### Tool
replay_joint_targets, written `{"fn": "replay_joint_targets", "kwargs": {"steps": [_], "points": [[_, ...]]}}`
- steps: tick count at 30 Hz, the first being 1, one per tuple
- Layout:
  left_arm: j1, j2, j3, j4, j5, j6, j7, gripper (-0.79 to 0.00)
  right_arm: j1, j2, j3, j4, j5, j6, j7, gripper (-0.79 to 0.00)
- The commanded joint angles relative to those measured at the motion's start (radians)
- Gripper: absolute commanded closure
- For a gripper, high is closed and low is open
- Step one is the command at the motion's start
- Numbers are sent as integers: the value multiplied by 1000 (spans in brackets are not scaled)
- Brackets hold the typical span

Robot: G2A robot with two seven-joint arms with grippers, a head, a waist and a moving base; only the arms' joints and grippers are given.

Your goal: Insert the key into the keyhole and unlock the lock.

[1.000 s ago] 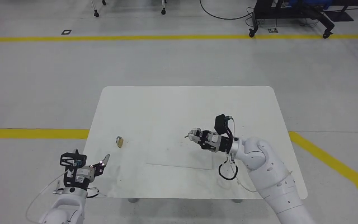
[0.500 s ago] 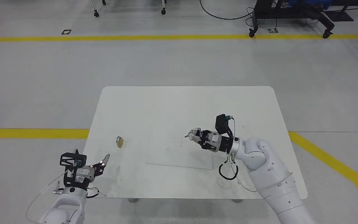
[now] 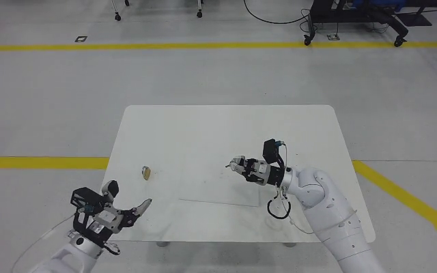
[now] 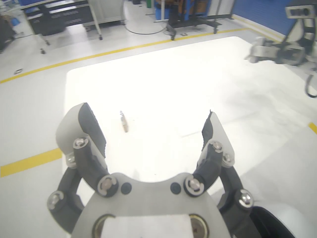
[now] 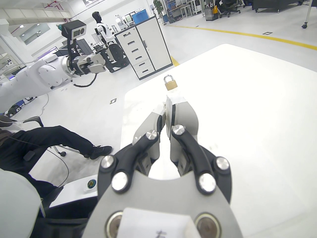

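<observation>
Left gripper (image 3: 128, 196): swung in at 7 o'clock of the white table (image 3: 205, 123), jaws wide, likely heading for the right gripper to take the key.
Right gripper (image 3: 237, 164): unmoved, pinched on the thin metal key (image 3: 227, 164).

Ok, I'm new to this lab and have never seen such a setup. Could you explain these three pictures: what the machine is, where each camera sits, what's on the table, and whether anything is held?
It is a robot with two arms, each ending in a two-fingered gripper. The top view comes from a camera above the arms, looking down on the white rectangular table. The other two pictures come from cameras on the wrists, so each shows its own gripper close up. The left gripper is open and holds nothing, by the table's near corner. The right gripper is shut above the table's middle, pinching a small thin metal piece, apparently the key. On the table rests one small brass padlock with a silver shackle, nearer the left gripper and touched by neither.
</observation>
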Motion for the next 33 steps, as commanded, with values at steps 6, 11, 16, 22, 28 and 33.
{"fn": "replay_joint_targets", "kwargs": {"steps": [6, 11, 16, 22, 28, 33], "points": [[-277, 36, 105, 159, -547, -268, -494, -785, 0, 0, 0, 0, 0, 0, 0, 0], [-536, 41, 293, 334, -838, -241, -773, -785, 0, 0, 0, 0, 0, 0, 0, 0], [-730, 35, 397, 519, -1025, -107, -889, -785, 0, 0, 0, 0, 0, 0, 0, 0], [-730, 35, 397, 519, -1025, -107, -889, -785, 0, 0, 0, 0, 0, 0, 0, 0], [-631, 39, 362, 450, -903, -141, -734, -785, 0, 0, 0, 0, 0, 0, 0, 0], [-545, 47, 352, 416, -945, -206, -715, -785, -10, -3, -21, -7, 78, 30, -1, 0]]}}
